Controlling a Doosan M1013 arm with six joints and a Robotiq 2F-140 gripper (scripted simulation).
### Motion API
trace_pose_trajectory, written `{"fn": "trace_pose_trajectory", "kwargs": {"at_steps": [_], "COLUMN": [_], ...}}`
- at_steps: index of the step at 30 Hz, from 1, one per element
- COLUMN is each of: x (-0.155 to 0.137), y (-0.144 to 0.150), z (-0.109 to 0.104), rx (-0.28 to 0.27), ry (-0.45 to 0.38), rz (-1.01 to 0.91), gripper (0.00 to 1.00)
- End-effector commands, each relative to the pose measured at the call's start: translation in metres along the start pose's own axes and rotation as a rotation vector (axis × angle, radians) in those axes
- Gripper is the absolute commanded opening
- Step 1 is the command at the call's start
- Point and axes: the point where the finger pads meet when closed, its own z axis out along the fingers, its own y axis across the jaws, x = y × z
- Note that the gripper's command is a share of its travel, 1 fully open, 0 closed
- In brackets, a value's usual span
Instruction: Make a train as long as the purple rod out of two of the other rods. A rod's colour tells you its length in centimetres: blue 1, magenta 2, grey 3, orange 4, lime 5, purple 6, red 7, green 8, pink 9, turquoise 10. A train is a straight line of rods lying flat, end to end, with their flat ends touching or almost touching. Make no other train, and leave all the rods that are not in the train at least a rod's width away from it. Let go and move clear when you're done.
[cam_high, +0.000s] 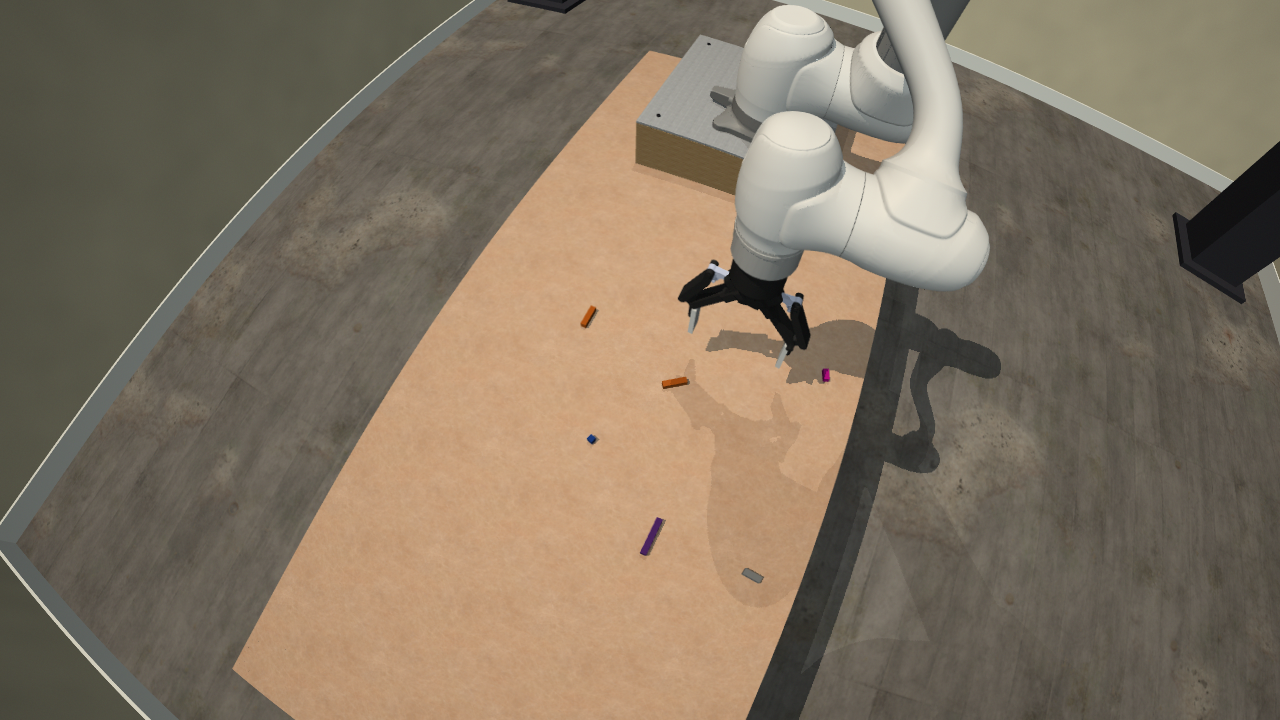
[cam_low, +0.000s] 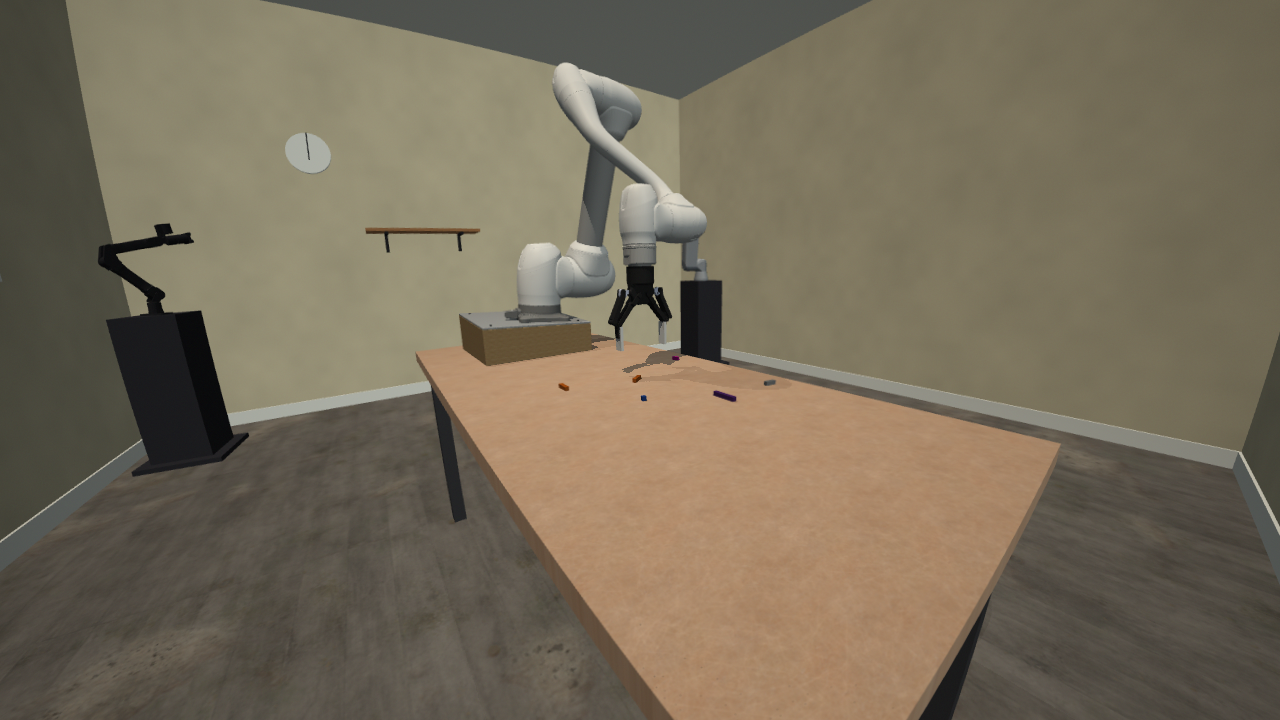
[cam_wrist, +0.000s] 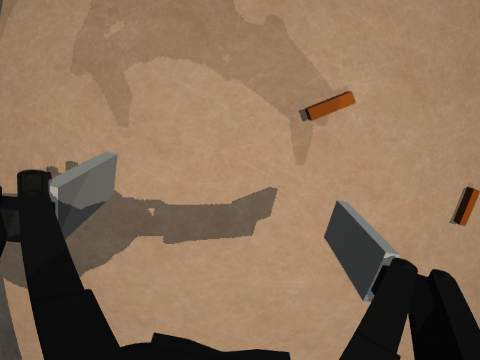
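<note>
My gripper (cam_high: 735, 344) (cam_low: 639, 343) (cam_wrist: 225, 198) is open and empty, hanging above the table near its right edge. A purple rod (cam_high: 652, 535) (cam_low: 725, 394) lies flat nearer the front. One orange rod (cam_high: 675, 382) (cam_low: 636, 377) (cam_wrist: 330, 106) lies just ahead of the gripper. A second orange rod (cam_high: 588, 315) (cam_low: 563, 386) (cam_wrist: 466, 206) lies further left. A small magenta rod (cam_high: 825, 375) (cam_low: 675, 357) lies by the right edge, next to one finger; the wrist view shows only a sliver of it. A blue cube (cam_high: 591, 438) (cam_low: 643, 398) and a grey rod (cam_high: 752, 574) (cam_low: 768, 382) lie apart.
The arm's base block (cam_high: 684, 125) (cam_low: 523, 334) stands at the table's far end. The table's right edge (cam_high: 850, 429) runs close beside the gripper. A black pedestal (cam_low: 700, 317) stands behind the table, another with a small arm (cam_low: 170, 385) at the left wall.
</note>
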Motion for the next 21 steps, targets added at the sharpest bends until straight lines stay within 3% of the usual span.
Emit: {"fn": "trace_pose_trajectory", "kwargs": {"at_steps": [1,18,21], "x": [0.0,0.001,0.043], "y": [0.0,0.001,0.023], "z": [0.0,0.0,-0.001], "rx": [0.0,0.0,0.0], "ry": [0.0,0.0,0.0], "rz": [0.0,0.0,0.0], "gripper": [1.0,1.0,1.0]}}
